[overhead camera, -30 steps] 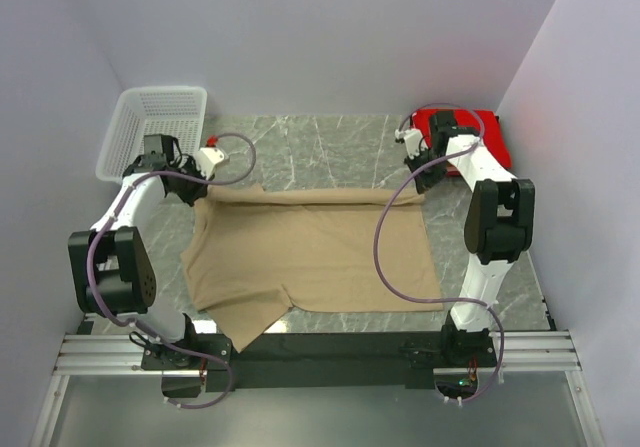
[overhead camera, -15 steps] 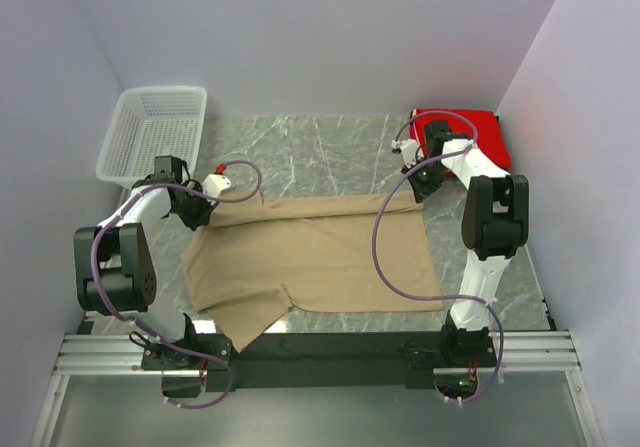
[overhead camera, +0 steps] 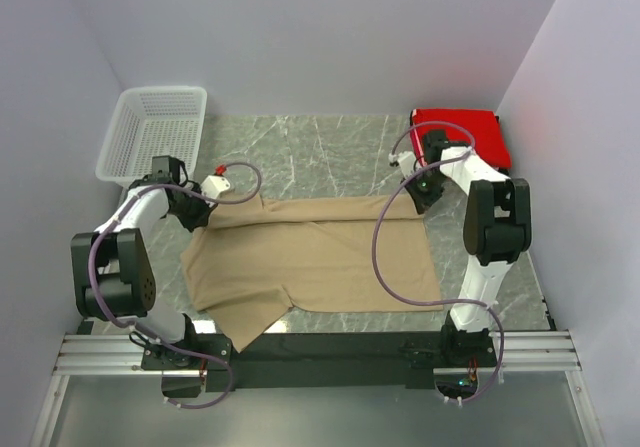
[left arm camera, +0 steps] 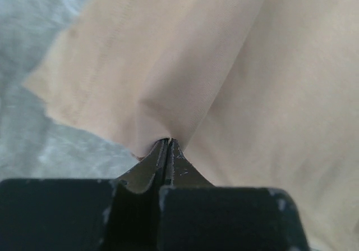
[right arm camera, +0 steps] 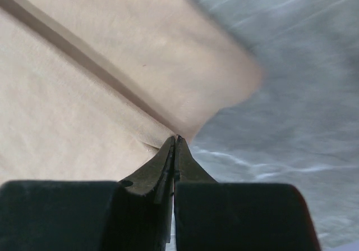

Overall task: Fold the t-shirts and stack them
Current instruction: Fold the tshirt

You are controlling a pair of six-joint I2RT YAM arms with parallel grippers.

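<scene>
Marble table (overhead camera: 320,152) beneath, left gripper (left arm camera: 167,142) and right gripper (right arm camera: 175,140) clamped on tan t-shirt (overhead camera: 310,252) corners; thin bite at jaw tips, could slip mid-fold

Lab booth — blank walls (overhead camera: 300,37), mounting rail (overhead camera: 100,352).

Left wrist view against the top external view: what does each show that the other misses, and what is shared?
Only the left wrist view shows the left jaws shut on a pinch of the tan shirt at its edge, creases fanning from it. Only the top external view shows the shirt's whole spread, the right jaws at its far right corner, the red shirt behind them and the white basket far left. Both show tan cloth on the marble table.
</scene>
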